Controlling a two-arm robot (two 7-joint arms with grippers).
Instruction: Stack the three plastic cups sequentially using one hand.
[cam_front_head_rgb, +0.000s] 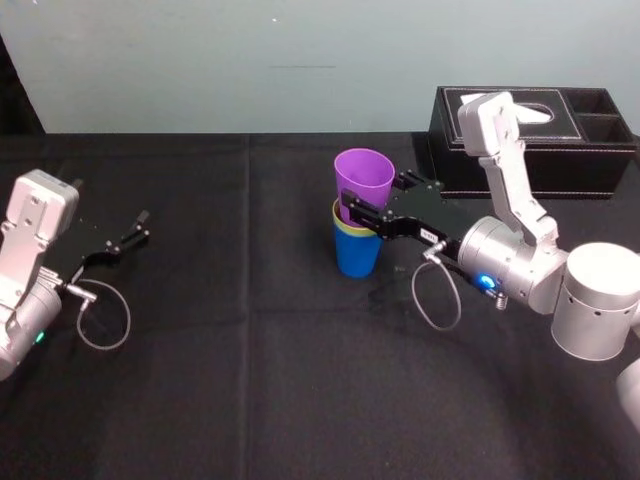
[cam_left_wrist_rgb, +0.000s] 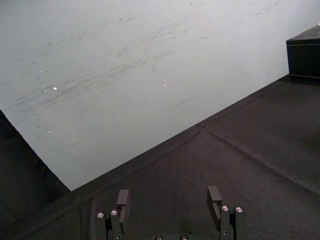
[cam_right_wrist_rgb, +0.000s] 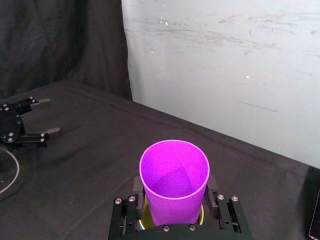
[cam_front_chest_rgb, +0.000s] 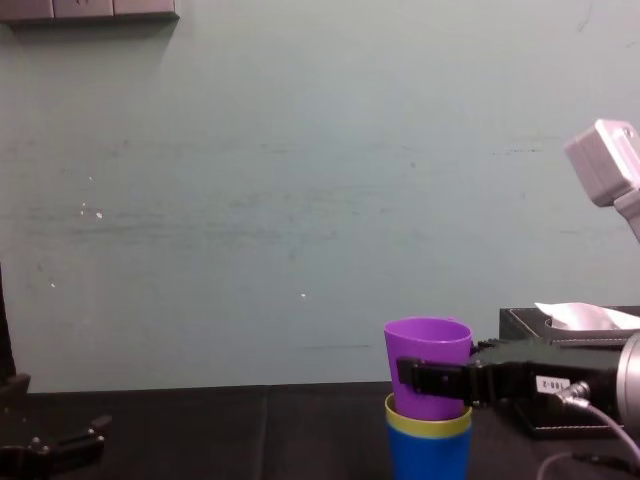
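My right jaws are clenched on the purple cup (cam_front_head_rgb: 363, 175), a smooth, glossy, tapered tumbler with its open mouth up. I hold it near the middle of the black tabletop (cam_front_head_rgb: 250, 380), just left of the black tissue box (cam_front_head_rgb: 600, 150). Its narrow base sits inside the yellow-green cup (cam_front_head_rgb: 340, 222), of which just the rim band shows, and that cup is nested in the blue cup (cam_front_head_rgb: 357, 255) standing upright on the cloth. My left jaws are spread apart with nothing between them, low over the tabletop's left side, well apart from the stack.
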